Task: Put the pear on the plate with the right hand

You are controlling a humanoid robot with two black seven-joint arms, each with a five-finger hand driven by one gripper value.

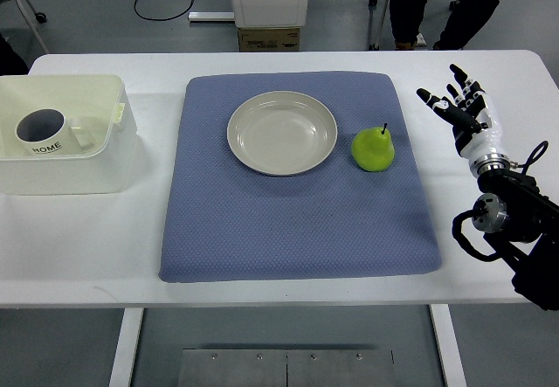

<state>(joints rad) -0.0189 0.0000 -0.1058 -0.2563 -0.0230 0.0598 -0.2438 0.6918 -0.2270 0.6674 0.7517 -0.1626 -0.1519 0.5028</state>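
At the bottom of my view I see the white table's (pixel 79 256) smooth front edge, with grey floor and a metal plate below it. Low on the right, the right arm's black jointed forearm and cabling come in from the frame's edge, leading up to a white wrist cuff. The right hand (pixel 460 107) sits above the bare tabletop at the right of the frame, its dark, segmented fingers (pixel 437 100) spread and relaxed, grasping nothing.

Across the middle lies a blue mat (pixel 262 221), roughly square with rounded corners and a fine dimpled weave. On its upper right part rests the pear (pixel 373 149), glossy yellow-green, plump, with a short dark stem pointing up. It lies just beside the plate's right rim, apart from it, and well left of the hand. The plate (pixel 282 133) is round, shallow, cream-coloured and matte, and I see nothing on it.

At the left of the frame stands a translucent white plastic bin (pixel 105 155) with rounded corners, holding a white mug (pixel 41 131) printed "HOME".

Beyond the table's far edge I make out a white box, a cable on the floor and a seated person's dark legs (pixel 437 3).
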